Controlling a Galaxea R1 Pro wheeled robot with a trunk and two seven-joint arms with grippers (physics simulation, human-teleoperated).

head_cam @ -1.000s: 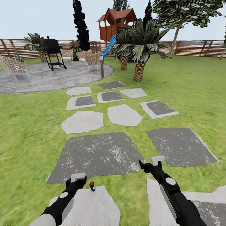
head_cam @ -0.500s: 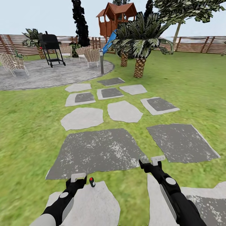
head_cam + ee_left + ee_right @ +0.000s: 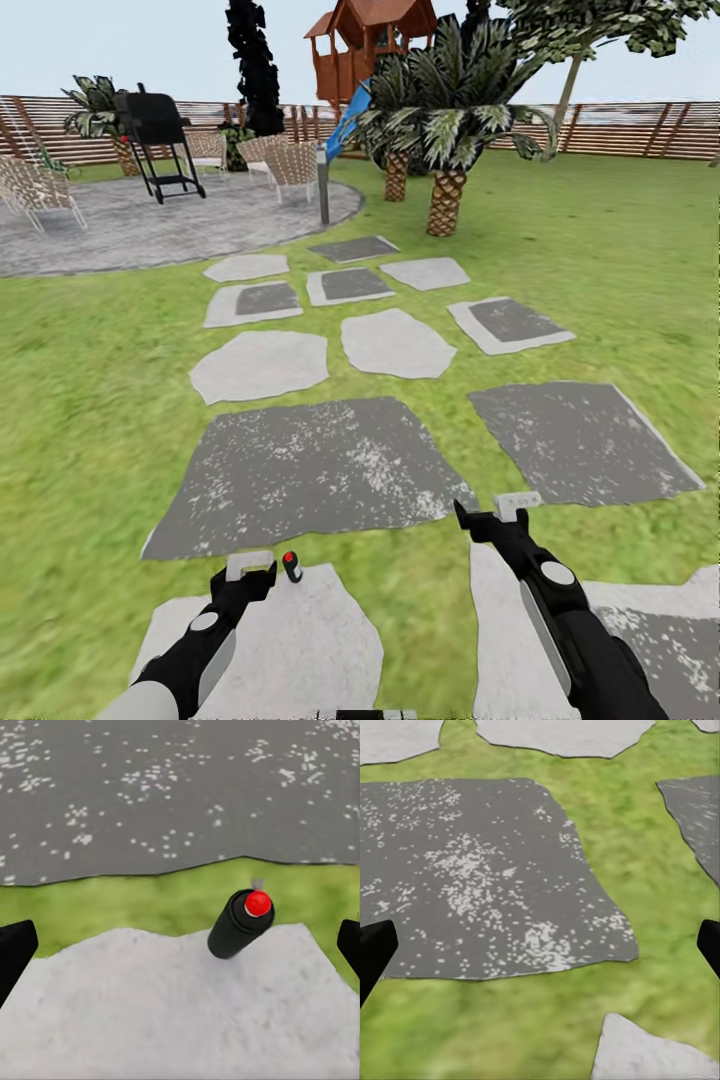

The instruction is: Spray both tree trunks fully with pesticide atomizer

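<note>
Head view, atomizer: one pesticide atomizer [image 3: 292, 567], a slim dark bottle with a red top, stands upright on the far edge of a pale paving slab [image 3: 290, 650], just beside the left end effector [image 3: 248, 571].
Head view, end effectors: two; the left one sits low at the slab's edge, the right end effector [image 3: 492, 515] hangs over grass [image 3: 90, 430] near a second pale slab; from here I cannot tell how either stands.
Head view, paving: two large dark speckled slabs [image 3: 310, 470] lie just ahead, with about seven smaller stepping stones beyond them.
Head view, surroundings: two short palms [image 3: 445, 200] with scaly trunks, one grey bollard lamp [image 3: 323, 190], one black grill [image 3: 158, 140], several wicker chairs [image 3: 40, 190] on a round paved patio, one wooden playhouse [image 3: 370, 50], and a slatted fence [image 3: 620, 130] ringing the lawn.
Left wrist view, atomizer: the bottle [image 3: 238, 924] stands between the two dark fingertips [image 3: 15, 952], touching neither; the end effector is spread wide and empty.
Left wrist view, ground: pale slab under the bottle, a grass strip, then the dark slab.
Right wrist view, end effector: two fingertips [image 3: 373, 949] sit far apart at the edges, holding nothing.
Right wrist view, ground: one dark speckled slab [image 3: 480, 877] amid grass, with corners of other slabs around it.
</note>
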